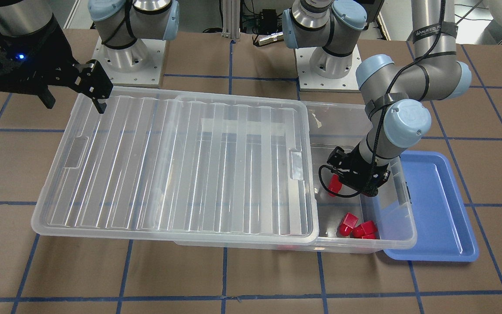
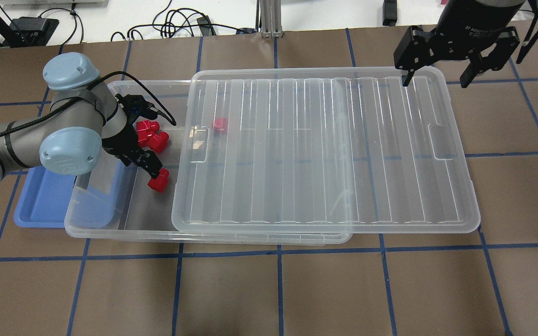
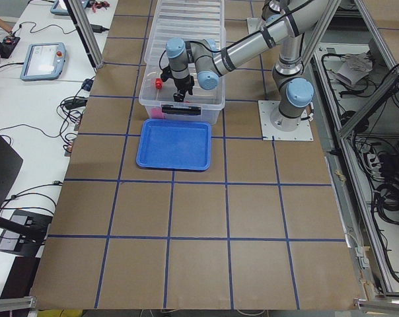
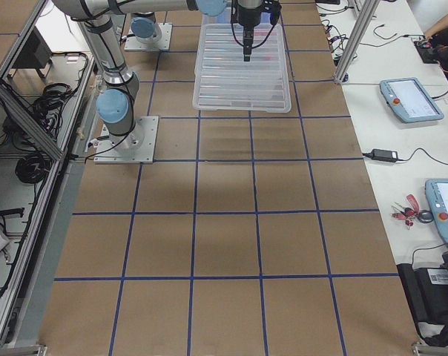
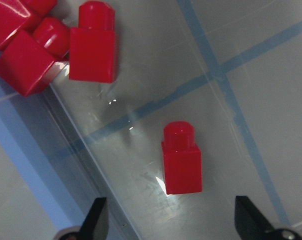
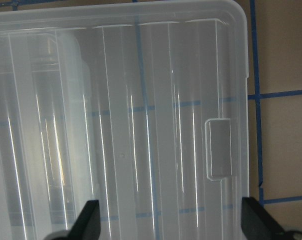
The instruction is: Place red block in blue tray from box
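Note:
The clear box [image 2: 110, 231] lies across the table with its ribbed lid [image 2: 320, 149] slid off to my right, leaving the left end uncovered. My left gripper [image 5: 173, 222] is open inside that uncovered end, just above a lone red block [image 5: 182, 162] that lies on the box floor. That block also shows in the overhead view [image 2: 158, 181], at the tip of the left gripper [image 2: 151, 168]. The blue tray [image 2: 40, 200] sits on the table against the box's left end and holds nothing I can see. My right gripper [image 2: 437, 77] is open above the lid's far right corner.
Several more red blocks [image 2: 151, 135] lie clustered in the box's far left corner, close to the left wrist. Another red block [image 2: 221, 124] shows under the lid's edge. The box wall stands between the left gripper and the tray.

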You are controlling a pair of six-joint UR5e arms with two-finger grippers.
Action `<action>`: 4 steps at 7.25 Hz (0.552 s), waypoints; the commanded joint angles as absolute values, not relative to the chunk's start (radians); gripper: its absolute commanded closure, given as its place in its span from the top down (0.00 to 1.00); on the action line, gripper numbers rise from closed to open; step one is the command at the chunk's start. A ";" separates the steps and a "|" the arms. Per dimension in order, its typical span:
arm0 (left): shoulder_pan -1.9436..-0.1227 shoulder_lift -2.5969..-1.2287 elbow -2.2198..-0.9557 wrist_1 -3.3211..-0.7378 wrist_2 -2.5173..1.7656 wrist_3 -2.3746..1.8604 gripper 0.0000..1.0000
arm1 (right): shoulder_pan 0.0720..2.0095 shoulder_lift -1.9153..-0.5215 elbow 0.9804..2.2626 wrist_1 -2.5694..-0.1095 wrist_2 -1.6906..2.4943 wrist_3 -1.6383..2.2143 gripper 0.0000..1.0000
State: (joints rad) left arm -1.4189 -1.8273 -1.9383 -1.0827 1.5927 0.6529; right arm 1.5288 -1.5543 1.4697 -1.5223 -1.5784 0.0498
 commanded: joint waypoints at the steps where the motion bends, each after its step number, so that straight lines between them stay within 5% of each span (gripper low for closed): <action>1: -1.419 -1.847 -1.957 -1.068 1.583 0.658 0.90 | 1.529 -1.555 1.470 -1.523 -1.577 0.051 1.00; 4: -1.419 -1.865 -1.974 -1.037 1.560 0.663 0.90 | 1.529 -1.557 1.474 -1.523 -1.577 0.051 1.00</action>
State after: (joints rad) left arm -1.4189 -1.8590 -1.9686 -1.0419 1.5644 0.6620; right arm 1.5294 -1.5564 1.4722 -1.5233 -1.5770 0.0506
